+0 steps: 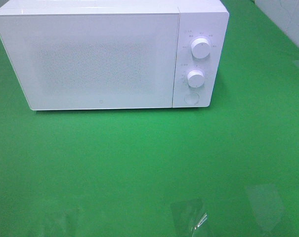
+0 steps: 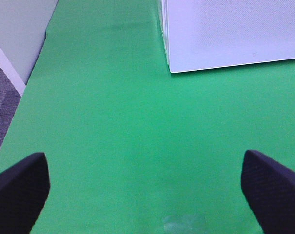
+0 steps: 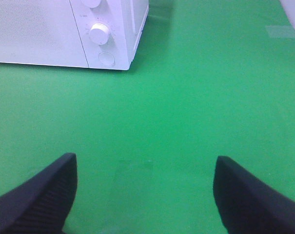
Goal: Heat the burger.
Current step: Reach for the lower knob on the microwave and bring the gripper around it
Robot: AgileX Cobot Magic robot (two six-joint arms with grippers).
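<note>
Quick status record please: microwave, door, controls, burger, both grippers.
microwave: white, at the back of the green table
door: shut
controls: upper knob, lower knob, round button, right of door
burger: not in view in any camera
left gripper: open, holding nothing
right gripper: open, holding nothing

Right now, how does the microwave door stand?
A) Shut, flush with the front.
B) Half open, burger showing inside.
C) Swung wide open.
A: in the high view the microwave has its white door closed, level with the knob panel, and no interior shows.
</note>
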